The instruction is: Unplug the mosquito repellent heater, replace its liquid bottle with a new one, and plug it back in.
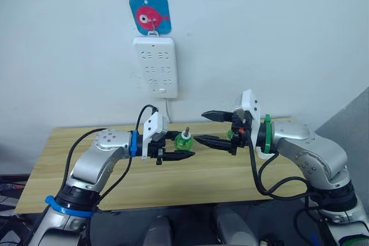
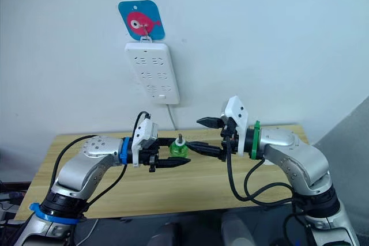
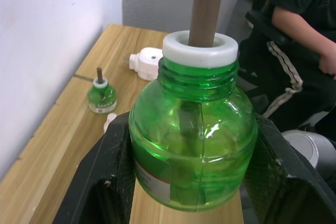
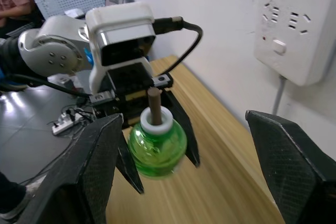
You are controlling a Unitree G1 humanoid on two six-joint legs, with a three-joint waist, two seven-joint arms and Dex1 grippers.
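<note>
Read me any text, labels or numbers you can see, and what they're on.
No readable text anywhere.
Fish sign: a picture only, no words.
Power strip: socket holes, no readable print.
Bottle in the left gripper: a label edge shows, print unreadable.
Second bottle and heater: no markings visible.

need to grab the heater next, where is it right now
The white mosquito repellent heater lies on the wooden table in the left wrist view, near the wall, beyond a small green bottle standing there and past the one in the left pincer.
</note>
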